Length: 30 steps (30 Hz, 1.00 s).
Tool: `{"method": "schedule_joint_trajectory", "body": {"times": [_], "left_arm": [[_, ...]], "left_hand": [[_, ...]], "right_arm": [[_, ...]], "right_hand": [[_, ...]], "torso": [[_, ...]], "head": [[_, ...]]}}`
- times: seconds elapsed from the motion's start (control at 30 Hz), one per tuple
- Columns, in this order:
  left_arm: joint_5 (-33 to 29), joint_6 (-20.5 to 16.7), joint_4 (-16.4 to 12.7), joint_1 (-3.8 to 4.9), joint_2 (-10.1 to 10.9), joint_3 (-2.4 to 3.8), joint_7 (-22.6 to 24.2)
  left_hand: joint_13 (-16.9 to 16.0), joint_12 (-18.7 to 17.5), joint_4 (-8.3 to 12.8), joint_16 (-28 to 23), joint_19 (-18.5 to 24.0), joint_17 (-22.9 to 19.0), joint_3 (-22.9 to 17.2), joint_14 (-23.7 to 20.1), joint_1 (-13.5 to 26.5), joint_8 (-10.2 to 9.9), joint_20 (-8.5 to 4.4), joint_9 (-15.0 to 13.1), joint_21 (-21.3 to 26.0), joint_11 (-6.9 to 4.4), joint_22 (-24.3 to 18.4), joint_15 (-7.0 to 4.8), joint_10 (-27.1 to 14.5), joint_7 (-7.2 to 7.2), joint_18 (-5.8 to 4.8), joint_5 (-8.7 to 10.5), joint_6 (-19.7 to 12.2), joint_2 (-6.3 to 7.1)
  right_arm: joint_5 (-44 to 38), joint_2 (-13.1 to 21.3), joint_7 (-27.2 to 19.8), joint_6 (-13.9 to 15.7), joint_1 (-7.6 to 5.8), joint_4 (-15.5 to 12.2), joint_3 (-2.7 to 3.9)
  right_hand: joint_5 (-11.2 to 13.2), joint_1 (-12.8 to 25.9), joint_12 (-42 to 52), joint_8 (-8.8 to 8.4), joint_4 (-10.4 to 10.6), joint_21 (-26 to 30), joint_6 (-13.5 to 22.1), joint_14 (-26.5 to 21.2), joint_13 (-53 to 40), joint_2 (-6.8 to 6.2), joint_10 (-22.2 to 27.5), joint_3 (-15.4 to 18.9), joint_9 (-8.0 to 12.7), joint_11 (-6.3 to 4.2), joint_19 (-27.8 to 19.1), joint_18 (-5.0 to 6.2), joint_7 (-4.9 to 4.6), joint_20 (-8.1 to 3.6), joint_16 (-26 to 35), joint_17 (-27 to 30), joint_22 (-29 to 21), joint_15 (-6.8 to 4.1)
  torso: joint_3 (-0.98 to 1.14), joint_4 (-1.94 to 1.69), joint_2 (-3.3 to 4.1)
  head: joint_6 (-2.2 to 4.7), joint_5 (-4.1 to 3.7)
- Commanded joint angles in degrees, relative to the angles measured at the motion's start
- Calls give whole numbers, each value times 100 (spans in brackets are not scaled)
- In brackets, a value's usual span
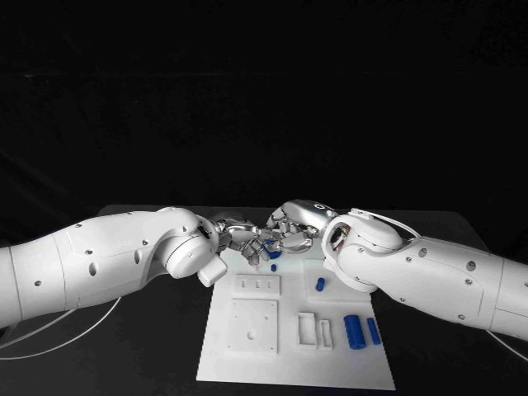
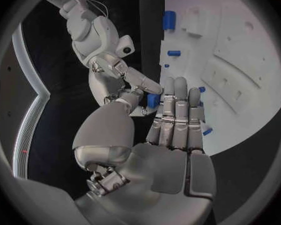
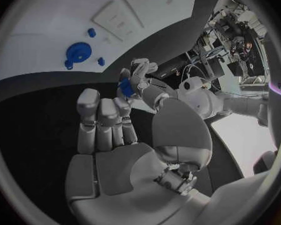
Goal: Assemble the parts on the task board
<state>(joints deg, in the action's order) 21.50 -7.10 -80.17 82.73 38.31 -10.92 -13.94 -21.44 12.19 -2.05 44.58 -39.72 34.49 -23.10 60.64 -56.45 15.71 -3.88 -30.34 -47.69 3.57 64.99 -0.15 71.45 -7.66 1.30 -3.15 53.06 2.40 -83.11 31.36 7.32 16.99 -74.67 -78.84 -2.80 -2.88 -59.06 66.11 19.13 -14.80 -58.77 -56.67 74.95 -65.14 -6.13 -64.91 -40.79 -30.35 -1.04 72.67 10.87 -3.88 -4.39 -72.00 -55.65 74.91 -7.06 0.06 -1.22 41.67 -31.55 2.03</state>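
Observation:
The white task board [image 1: 336, 363] lies lengthwise on the black table. Both hands meet over its far end. My right hand pinches a small blue part [image 2: 153, 101] between thumb and fingers; the same part [image 3: 125, 87] appears in the right wrist view, held by the right hand's fingers. My left hand faces it with fingers stretched out and close together, their tips close beside the part and the palm empty. Whether they touch it I cannot tell. Loose blue parts lie on the board: a short peg [image 1: 320, 284] and two cylinders [image 1: 355, 331] side by side.
White raised blocks stand on the board: a small plate [image 1: 255, 285], a larger square plate [image 1: 252, 326] and two narrow bars [image 1: 306, 328]. A tiny blue piece [image 1: 272, 266] lies under the hands. White cables [image 1: 50, 338] trail on the table's left.

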Motion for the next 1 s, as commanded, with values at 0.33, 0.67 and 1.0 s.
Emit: {"method": "schedule_joint_trajectory", "body": {"times": [0.33, 0.67, 1.0], "left_arm": [[-6, 175, -11, 23, -3, 28, 195], [-6, 191, -17, 22, 35, 27, 128], [-4, 210, -12, 22, 22, 20, 56]], "left_hand": [[-22, -45, 688, -52, 64, -39, -39, -33, -84, -21, -184, 121, 25, -42, -37, 3, 33, 23, 34, -346, 134, -577], [-24, -59, 1009, -58, 41, -61, -120, -23, 141, -42, -185, 200, 16, -38, -62, 3, 42, 20, 25, -326, 166, -509], [-26, -71, 1030, -65, 11, -80, -238, -14, 300, -58, -194, 254, 10, -33, -87, -2, 32, 12, 37, -68, 165, -212]], "right_arm": [[-11, 20, 22, -86, 40, 17, -16], [-13, 65, 38, -68, 41, 15, -16], [-13, 81, 34, -94, 41, -13, -16]], "right_hand": [[3, -45, 24, 11, 6, 14, -166, 0, 0, 31, 4, -19, -5, -28, 0, 413, -123, -31, 25, -8, 57, -47], [3, -37, 24, 15, 11, 16, -171, 0, -1, 41, 4, -20, -13, -29, 1, 413, -121, -34, 26, -9, 56, -48], [2, -33, 25, 16, 12, 17, -173, 0, -2, 42, 4, -20, -18, -31, 2, 413, -120, -36, 27, -9, 56, -50]], "torso": [[5, 5, 3], [9, 4, 5], [6, 3, 10]], "head": [[-27, 17], [-20, 11], [-43, 4]]}}
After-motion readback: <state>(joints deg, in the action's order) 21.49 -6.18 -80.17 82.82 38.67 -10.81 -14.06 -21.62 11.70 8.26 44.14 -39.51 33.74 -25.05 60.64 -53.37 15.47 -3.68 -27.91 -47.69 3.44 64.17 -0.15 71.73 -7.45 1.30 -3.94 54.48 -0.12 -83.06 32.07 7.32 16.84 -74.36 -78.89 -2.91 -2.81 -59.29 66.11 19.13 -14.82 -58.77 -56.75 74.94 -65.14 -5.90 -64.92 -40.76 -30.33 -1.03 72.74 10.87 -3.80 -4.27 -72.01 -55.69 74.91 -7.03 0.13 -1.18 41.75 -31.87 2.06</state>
